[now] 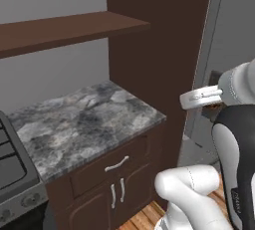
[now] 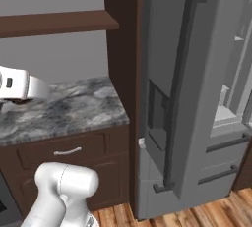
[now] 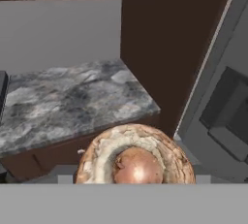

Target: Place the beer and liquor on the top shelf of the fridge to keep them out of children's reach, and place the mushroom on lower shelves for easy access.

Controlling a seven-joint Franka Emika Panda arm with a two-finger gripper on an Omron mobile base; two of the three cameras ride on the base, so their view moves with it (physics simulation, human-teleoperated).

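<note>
Tan mushroom (image 3: 136, 157) at the bottom centre of your hand camera | your grip on it: cannot tell | fridge (image 2: 197, 98) door open, white shelves showing

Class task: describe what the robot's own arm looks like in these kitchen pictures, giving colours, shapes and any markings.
The arm has glossy white, rounded, tube-like segments. One upper link has a dark charcoal panel with faint pale lettering near its lower edge. A white ring-shaped wrist flange carries small dark markings.

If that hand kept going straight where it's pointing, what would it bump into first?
Probably the dark cabinet panel beside the counter, left of the fridge; depth is hard to judge. The hand carries the mushroom.
</note>
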